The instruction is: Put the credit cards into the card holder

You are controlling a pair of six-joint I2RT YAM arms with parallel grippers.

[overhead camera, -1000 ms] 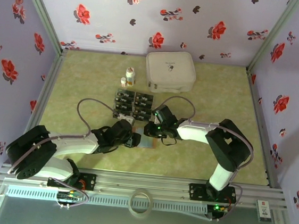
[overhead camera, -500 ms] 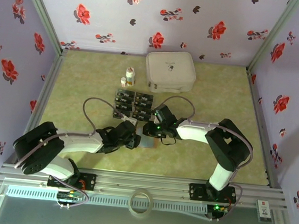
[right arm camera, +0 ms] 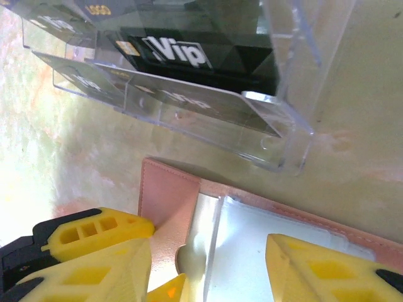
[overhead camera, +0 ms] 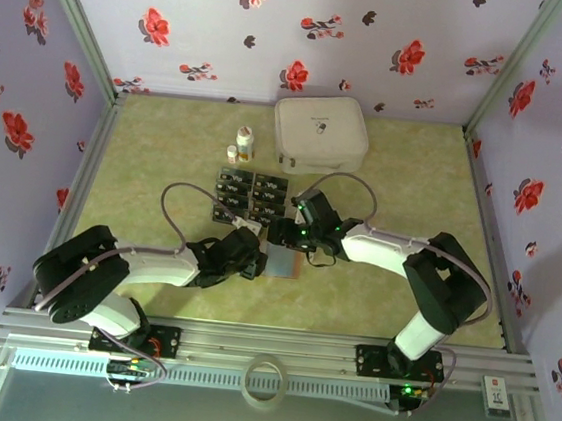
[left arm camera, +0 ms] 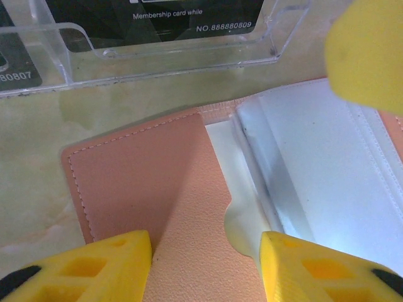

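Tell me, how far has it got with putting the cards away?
Done: the card holder lies opened flat. In hand: both arms' jaws stand open over it, holding no card. Still to do: the credit cards sit in their clear tray; none shows in the pockets.

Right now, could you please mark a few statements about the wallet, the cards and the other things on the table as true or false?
1. The wallet lies open on the table. True.
2. The cards are piled loose on top of the white case. False: they sit in a clear tray on the table, between the case and the wallet.
3. Two small white bottles stand beside the white case. True.
4. A card is already tucked into the wallet. False: the pockets in view hold no card.
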